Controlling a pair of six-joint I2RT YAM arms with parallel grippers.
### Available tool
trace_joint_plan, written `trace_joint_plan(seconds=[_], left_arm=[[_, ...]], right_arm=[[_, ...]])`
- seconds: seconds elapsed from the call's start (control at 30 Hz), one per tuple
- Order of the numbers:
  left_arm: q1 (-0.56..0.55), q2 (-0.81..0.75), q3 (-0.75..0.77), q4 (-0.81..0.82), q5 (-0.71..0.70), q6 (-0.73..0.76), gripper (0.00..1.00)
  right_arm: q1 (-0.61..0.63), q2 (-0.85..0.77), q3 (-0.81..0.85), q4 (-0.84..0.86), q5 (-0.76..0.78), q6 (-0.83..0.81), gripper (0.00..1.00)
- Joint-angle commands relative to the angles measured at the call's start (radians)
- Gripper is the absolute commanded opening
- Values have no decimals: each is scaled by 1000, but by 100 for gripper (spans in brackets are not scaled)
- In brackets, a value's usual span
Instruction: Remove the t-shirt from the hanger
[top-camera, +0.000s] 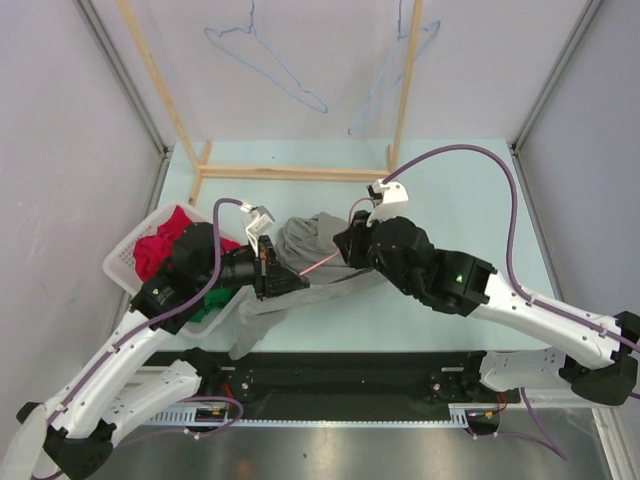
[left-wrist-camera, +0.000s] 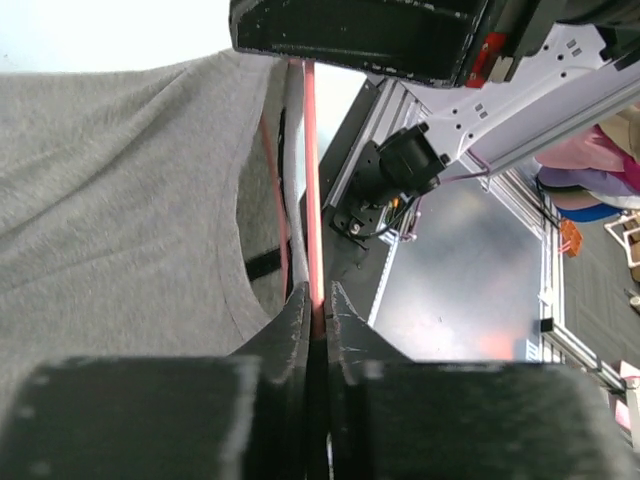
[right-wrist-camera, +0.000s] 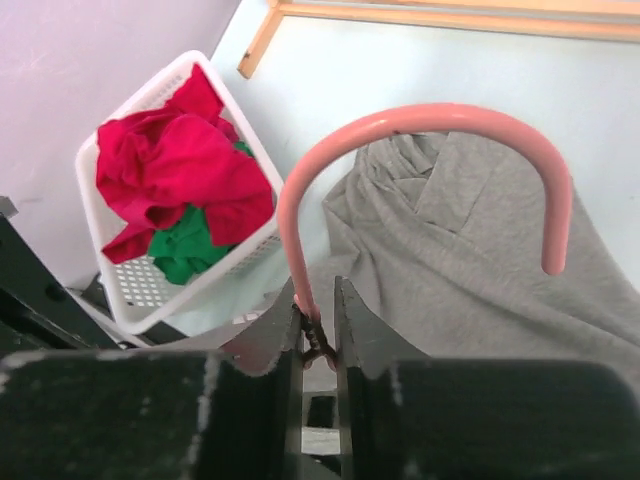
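Hanger (right-wrist-camera: 420, 118) of pink wire is gripped at two places over the table (top-camera: 450, 190). Its hook stem is pinched by the right gripper (right-wrist-camera: 318, 302) and its bar by the left gripper (left-wrist-camera: 318, 300), both clamped tight. The grey t-shirt (top-camera: 305, 236) is draped on it mid-table, beside a white basket (right-wrist-camera: 145, 290) of clothes (right-wrist-camera: 180, 160).

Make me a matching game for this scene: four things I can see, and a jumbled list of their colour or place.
Things:
1. t-shirt
2. hanger
3. basket
4. wooden frame

Descriptions:
A. pink, pinched by the left fingers and the right fingers
B. white, holding red clothes and green clothes
C. grey, spread between the two arms
D. standing at the far end of the table

Pairs: 1-C, 2-A, 3-B, 4-D.
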Motion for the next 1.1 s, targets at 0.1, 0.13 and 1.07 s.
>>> trace_joint_plan(seconds=[0.1, 0.13, 1.07], left_arm=[[-10, -40, -1, 72, -61, -6, 52], [-10, -40, 0, 47, -75, 11, 56], [-10, -293, -49, 52, -677, -90, 0]], right_arm=[[17, -31, -17, -7, 206, 63, 0], [17, -62, -24, -13, 220, 64, 0], [-112, -718, -144, -587, 543, 429, 0]])
